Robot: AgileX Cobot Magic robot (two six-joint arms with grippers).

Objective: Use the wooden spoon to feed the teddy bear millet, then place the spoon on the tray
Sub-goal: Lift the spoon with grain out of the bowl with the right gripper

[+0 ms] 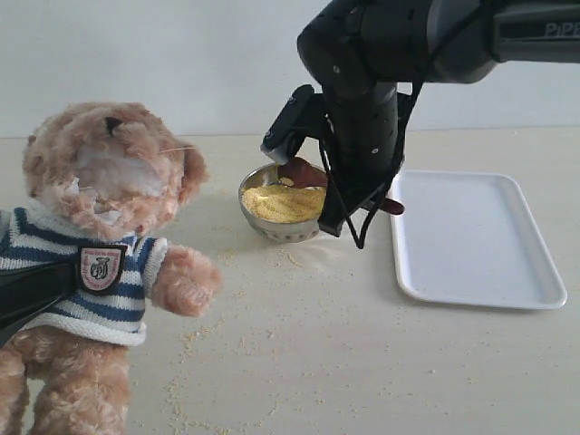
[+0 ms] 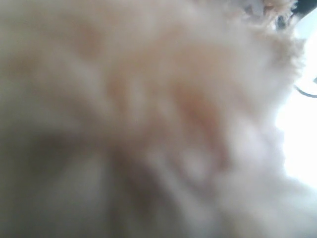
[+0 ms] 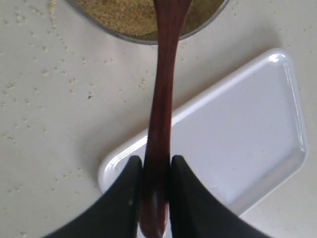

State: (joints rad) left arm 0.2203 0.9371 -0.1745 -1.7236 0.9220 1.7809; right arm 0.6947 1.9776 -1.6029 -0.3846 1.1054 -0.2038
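Right claw [image 3: 156,161] clamped on wooden spoon [image 3: 163,99] | its bowl over millet [image 3: 133,15] | left claw [image 1: 32,288] state unclear

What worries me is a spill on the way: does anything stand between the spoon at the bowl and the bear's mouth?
Nothing visible does. The right end effector holds the spoon over the bowl; only bare table with scattered grains lies between the bowl and the bear.

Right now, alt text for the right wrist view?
The end effector pinches the handle of the wooden spoon, whose far end reaches over a steel bowl of millet. Beneath lie the white tray and a pale table with scattered grains.
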